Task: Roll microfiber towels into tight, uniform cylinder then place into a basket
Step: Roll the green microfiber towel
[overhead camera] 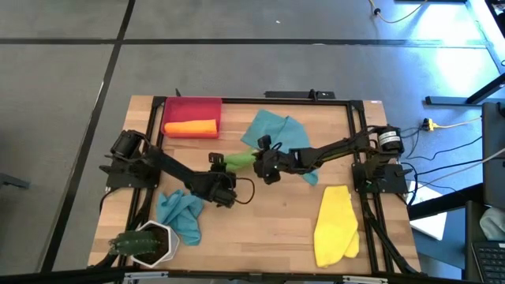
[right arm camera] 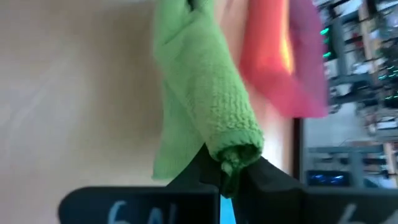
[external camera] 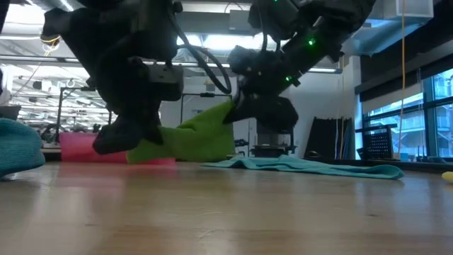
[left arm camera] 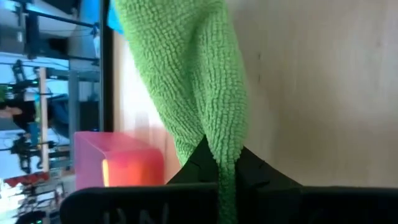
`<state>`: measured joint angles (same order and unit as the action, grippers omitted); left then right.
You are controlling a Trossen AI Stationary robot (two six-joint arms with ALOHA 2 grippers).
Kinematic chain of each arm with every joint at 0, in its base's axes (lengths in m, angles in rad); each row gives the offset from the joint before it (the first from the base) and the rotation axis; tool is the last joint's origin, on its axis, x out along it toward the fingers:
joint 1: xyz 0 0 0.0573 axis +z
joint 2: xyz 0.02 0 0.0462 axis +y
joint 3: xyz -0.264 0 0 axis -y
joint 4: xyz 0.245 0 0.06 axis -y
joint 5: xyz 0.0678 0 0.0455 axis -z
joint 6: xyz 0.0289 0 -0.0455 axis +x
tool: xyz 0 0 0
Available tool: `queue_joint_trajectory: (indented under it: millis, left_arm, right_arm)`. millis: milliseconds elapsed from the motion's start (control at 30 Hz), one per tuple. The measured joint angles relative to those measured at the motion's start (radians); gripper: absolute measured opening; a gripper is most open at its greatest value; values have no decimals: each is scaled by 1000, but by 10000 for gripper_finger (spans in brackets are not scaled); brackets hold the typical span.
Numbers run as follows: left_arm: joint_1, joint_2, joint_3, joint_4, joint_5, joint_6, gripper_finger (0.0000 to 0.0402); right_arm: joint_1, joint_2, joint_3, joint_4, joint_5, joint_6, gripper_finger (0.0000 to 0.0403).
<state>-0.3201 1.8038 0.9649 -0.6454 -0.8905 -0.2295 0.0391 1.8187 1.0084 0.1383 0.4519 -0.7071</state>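
A green towel [overhead camera: 239,160], rolled into a loose tube, hangs between my two grippers over the middle of the table; it also shows in the low view [external camera: 191,138]. My left gripper [overhead camera: 221,164] is shut on its left end and my right gripper [overhead camera: 259,159] on its right end. The red basket [overhead camera: 192,106] stands at the far left with a rolled orange towel [overhead camera: 191,127] lying in it. One teal towel [overhead camera: 276,134] lies at the far middle and another [overhead camera: 180,213] at the near left. A yellow towel [overhead camera: 335,225] lies at the near right. My left gripper pinches the green towel's left end [left arm camera: 225,163] between its two fingers, on a bunched fold of several layers. The fingers slant down, coming from the table's left. The towel stretches away from them, clear of the table. My right gripper pinches the rolled right end [right arm camera: 235,155] of the green towel between its two fingers. The fingers come slanting down from the table's right, along the roll. The roll is lifted clear of the table [external camera: 212,205] and sags a little between the two grippers.
A white hexagonal pot with a plant [overhead camera: 147,243] stands at the near left corner, next to the near teal towel. Bare wood [overhead camera: 268,229] lies between the teal and yellow towels. A black frame [overhead camera: 357,142] runs along the table's edges.
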Motion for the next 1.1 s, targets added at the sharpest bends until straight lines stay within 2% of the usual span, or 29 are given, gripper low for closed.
queue_joint_trajectory:
  millis: [133, 367, 600, 800, 967, 1100]
  left_arm:
    - [-4, 2, 1, 15, 72, 3, 0]
    - [-49, 2, 3, 46, 251, -1, 0]
    - [-58, 0, 2, 174, 442, -4, 0]
    - [-58, -1, 3, 170, 503, -49, 0]
    - [-56, -2, 5, 169, 563, -49, 0]
    - [-54, -5, -14, 190, 576, -40, 0]
  right_arm:
    - [22, 5, -2, -110, -75, 114, 12]
    - [70, 5, -124, 11, -264, 276, 12]
    - [64, 5, -212, 125, -527, 500, 13]
    - [28, 5, -216, 118, -599, 682, 12]
    - [-57, 5, -215, 128, -786, 809, 12]
    - [-112, 6, -215, 151, -869, 860, 12]
